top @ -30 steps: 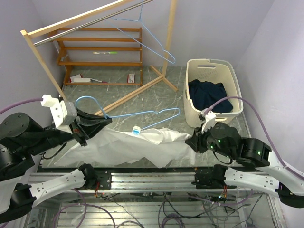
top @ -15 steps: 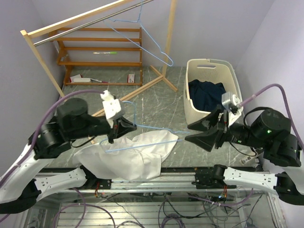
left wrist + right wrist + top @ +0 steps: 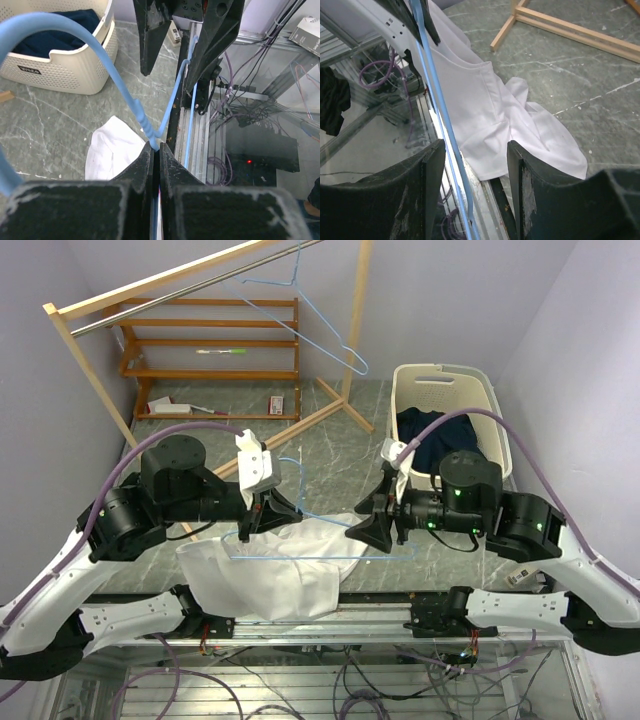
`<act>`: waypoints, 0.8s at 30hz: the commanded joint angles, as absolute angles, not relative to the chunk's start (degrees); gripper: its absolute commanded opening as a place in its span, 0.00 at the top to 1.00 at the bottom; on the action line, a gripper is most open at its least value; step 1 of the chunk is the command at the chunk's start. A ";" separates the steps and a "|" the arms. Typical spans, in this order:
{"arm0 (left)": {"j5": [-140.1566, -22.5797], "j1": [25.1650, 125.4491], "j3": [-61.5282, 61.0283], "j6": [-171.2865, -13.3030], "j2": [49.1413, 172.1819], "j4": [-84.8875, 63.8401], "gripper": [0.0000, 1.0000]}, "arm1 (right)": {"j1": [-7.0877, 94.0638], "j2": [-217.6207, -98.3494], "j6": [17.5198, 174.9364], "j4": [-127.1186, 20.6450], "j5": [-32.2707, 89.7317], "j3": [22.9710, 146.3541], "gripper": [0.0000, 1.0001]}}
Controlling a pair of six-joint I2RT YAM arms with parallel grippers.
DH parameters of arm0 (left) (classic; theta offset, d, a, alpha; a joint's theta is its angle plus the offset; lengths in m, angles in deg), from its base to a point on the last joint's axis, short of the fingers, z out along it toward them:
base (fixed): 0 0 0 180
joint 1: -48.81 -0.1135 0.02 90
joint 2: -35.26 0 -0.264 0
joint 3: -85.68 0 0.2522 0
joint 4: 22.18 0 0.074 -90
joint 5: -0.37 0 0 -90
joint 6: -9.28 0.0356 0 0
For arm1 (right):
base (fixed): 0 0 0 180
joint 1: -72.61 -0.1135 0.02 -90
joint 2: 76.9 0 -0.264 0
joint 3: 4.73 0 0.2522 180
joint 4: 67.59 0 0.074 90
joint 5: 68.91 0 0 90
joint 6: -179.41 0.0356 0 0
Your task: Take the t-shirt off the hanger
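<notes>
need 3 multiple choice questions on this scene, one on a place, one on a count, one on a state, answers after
1. Where is the dark blue garment? A) in the basket B) on a shelf C) on a chair
2. How many blue hangers show in the top view? A) one B) three C) two
3. How is the left gripper? A) wide open B) shut on the held hanger C) shut on a sock

1 A: it lies inside the white basket.
2 C: the rack hanger plus the held hanger.
3 B: it pinches the blue wire.
</notes>
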State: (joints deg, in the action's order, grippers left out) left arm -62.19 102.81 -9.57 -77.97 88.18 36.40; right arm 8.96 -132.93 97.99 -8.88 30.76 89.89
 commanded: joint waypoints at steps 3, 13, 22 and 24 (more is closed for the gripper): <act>-60.74 102.76 -11.25 -77.45 87.17 33.23 0.93 | 8.91 -127.51 97.73 -7.33 31.86 87.12 0.49; -60.30 102.74 -10.57 -78.72 86.85 30.62 0.93 | 8.96 -125.18 99.65 -6.24 33.19 83.18 0.89; -69.64 102.76 -8.85 -79.67 85.77 31.57 0.59 | 8.93 -124.10 104.02 -3.23 17.60 87.03 1.00; -73.10 102.74 -7.75 -79.93 84.69 32.47 0.46 | 8.91 -123.73 104.76 -0.88 15.59 88.87 1.00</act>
State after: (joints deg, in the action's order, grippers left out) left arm -66.43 102.76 -9.25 -78.67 87.02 33.91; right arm 8.83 -125.15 101.56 -4.82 26.00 84.60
